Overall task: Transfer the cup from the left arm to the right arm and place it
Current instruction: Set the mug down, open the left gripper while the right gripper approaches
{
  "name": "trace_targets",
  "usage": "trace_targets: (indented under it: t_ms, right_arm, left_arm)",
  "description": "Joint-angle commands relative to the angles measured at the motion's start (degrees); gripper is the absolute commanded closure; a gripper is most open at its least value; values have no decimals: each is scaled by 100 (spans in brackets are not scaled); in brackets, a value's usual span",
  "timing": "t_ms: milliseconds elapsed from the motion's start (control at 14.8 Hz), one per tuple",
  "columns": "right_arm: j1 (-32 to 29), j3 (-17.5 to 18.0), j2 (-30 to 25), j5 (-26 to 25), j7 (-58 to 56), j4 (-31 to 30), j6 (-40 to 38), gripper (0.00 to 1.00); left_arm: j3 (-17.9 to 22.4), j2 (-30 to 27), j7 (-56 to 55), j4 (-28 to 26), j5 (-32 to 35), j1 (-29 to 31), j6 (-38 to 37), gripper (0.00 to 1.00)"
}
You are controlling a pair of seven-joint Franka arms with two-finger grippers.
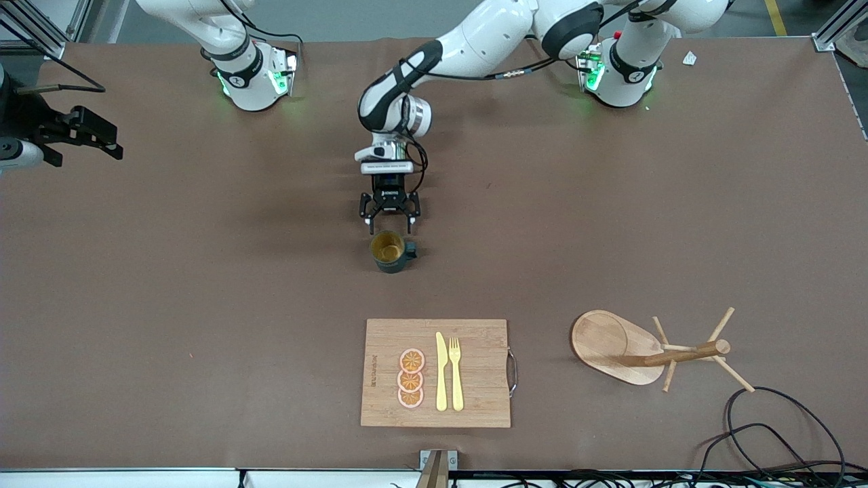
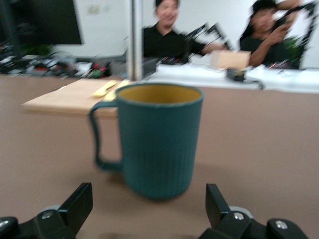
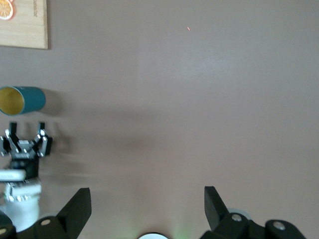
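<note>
1. The left gripper [image 1: 389,218], at centre frame of the front view, has its jaws wide, holding nothing.
2. The cup [image 1: 390,251] stands upright on the table [image 1: 203,285] just below it in frame, not touching it.
3. The right gripper [image 1: 102,139], at the frame's upper left edge, waits with jaws wide.
4. A board [image 1: 475,366] with 3 slices [image 1: 411,378], a knife [image 1: 441,371] and a fork [image 1: 456,373] lies at lower centre; a rack [image 1: 651,349] lies at lower right.

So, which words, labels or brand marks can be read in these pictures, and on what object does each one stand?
Cutting board: a dark brand mark runs along one edge, too small to read.
Left tool: a small white label on its black body, too small to read.
Cup: no text visible.
Nothing else bears legible text.
</note>
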Motion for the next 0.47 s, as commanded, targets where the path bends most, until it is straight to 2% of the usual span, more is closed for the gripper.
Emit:
trace_targets:
  t_ms: [0,135,270,405]
  right_arm:
    - [247,-10,-20,56,397,57,-34,0]
    - [248,-10,-11,-49,406,57,-33,0]
    - [239,-19,15,20,424,48,28,0]
    - [361,-2,277,73,476,13,255,0]
  left_arm:
    - [-28,-559,564,-81,-1311,-209,-376,0]
    - [-98,-692,637,-55,-2077,-218,-596,0]
    - [-186,-963,191,15,-2510,-201,-615,0]
    - [-247,-1210,197,33,-2983,-131,-597,0]
